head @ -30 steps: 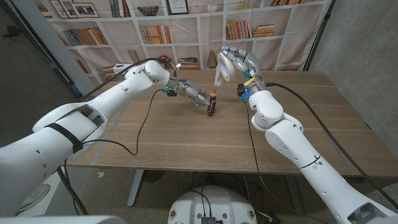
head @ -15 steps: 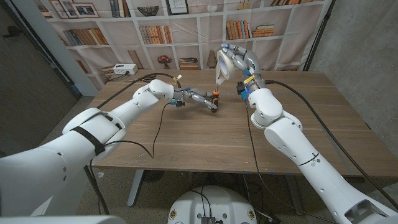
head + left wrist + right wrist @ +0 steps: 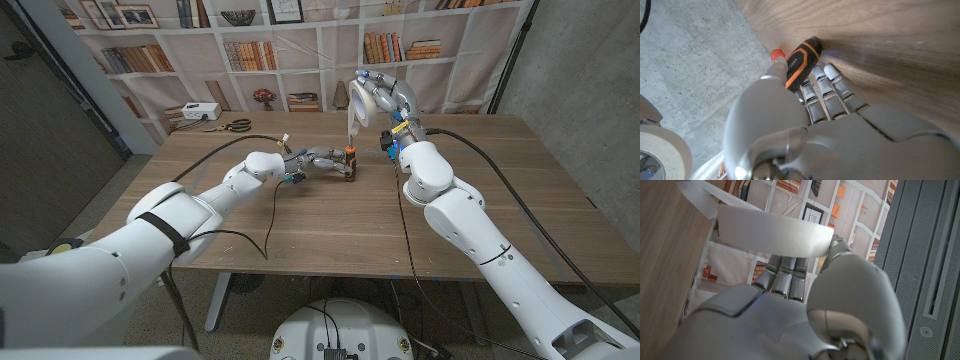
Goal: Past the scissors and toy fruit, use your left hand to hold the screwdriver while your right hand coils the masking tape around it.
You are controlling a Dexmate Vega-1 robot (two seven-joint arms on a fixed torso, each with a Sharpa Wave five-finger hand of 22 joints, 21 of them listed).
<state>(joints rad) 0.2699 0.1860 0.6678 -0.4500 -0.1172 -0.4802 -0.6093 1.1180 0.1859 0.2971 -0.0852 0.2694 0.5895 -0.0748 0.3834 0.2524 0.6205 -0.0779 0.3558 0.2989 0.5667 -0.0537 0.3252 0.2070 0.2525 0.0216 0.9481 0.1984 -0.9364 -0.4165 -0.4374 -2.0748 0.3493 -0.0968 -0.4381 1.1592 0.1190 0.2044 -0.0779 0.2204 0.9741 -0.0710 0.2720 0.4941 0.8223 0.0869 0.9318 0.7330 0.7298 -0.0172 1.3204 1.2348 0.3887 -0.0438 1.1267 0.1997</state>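
Orange-black screwdriver (image 3: 349,160) with left hand (image 3: 322,160) closing around it (low over table (image 3: 300,215)); right hand (image 3: 378,98) holds masking tape (image 3: 358,102) aloft.

The desk (image 3: 330,215) is seen as matt grained wood. The masking tape (image 3: 772,230) looks like smooth matt paper. The screwdriver (image 3: 801,59) handle appears as rubbery black-and-orange plastic.

Our left robot hand (image 3: 322,160) has moved in around the screwdriver (image 3: 349,162), below the tape (image 3: 362,103); scissors (image 3: 238,125) now show upper left.
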